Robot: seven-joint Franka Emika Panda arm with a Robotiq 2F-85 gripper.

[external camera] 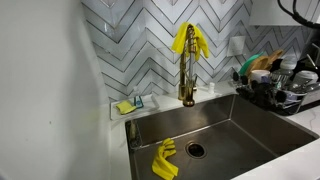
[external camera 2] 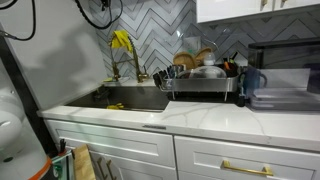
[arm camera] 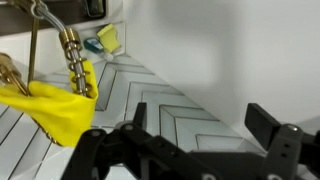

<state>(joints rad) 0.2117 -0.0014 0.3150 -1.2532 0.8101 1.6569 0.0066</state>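
Observation:
In the wrist view my gripper (arm camera: 200, 125) is open and empty, its two black fingers wide apart in front of the herringbone tile wall. A yellow glove (arm camera: 55, 110) hangs over the gold faucet (arm camera: 72, 55) to the left of the fingers, apart from them. In both exterior views that glove (external camera: 190, 42) (external camera 2: 121, 42) is draped over the top of the faucet (external camera: 187, 80) (external camera 2: 135, 65). Another yellow glove (external camera: 164, 160) lies crumpled in the steel sink (external camera: 250, 125) near the drain. The gripper itself does not show clearly in the exterior views.
A yellow sponge (external camera: 125, 106) (arm camera: 107, 38) sits on the ledge behind the sink. A dish rack (external camera: 275, 85) (external camera 2: 200, 80) full of dishes stands beside the sink. White countertop (external camera 2: 230, 115) and cabinets lie below. Black cables (external camera 2: 95, 10) hang above.

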